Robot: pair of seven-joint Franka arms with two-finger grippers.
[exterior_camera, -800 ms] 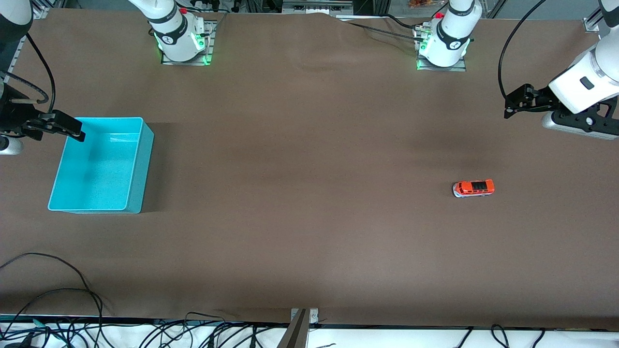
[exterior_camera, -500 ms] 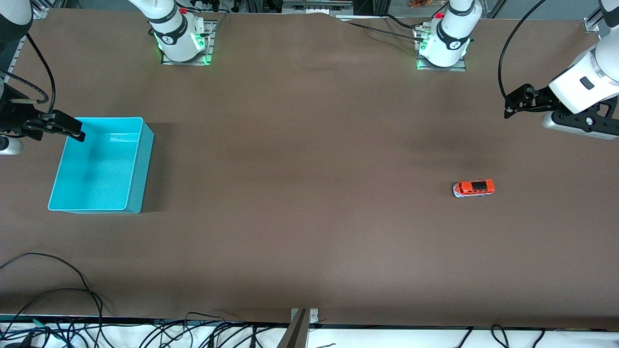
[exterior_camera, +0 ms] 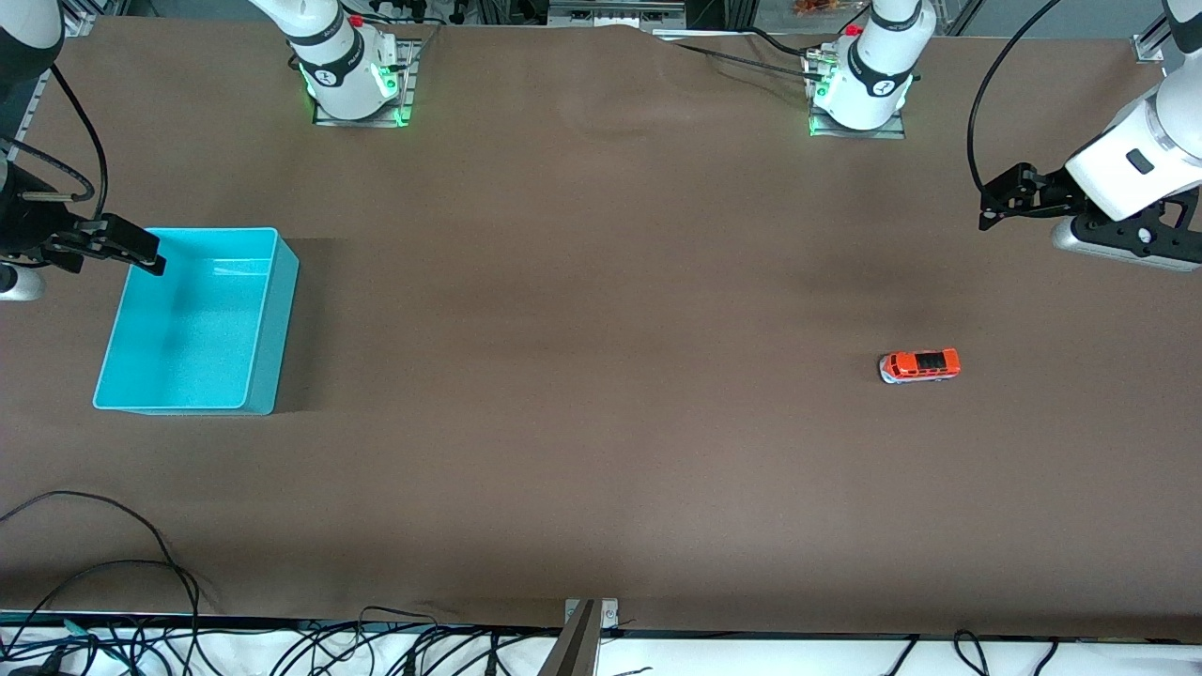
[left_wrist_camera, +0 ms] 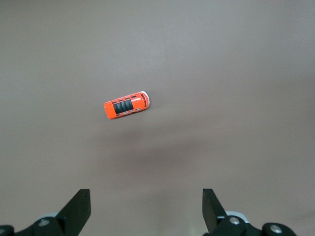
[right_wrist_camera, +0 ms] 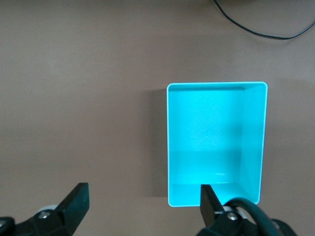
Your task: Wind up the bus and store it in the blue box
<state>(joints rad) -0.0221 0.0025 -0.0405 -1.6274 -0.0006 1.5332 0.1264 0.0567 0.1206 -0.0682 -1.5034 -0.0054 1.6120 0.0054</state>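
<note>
The left gripper (exterior_camera: 997,201) is hanging wide near the bench's left-arm edge — it should be descending squarely astride the bus (exterior_camera: 920,365); the right gripper (exterior_camera: 141,252), wide too, is waiting over the blue box (exterior_camera: 266,329).

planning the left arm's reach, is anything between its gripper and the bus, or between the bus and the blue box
Nothing visible. The left gripper, jaws open, hangs over bare table; the bus stands alone. Only bare brown table lies between it and the blue box, where the right gripper hovers over a corner.
</note>
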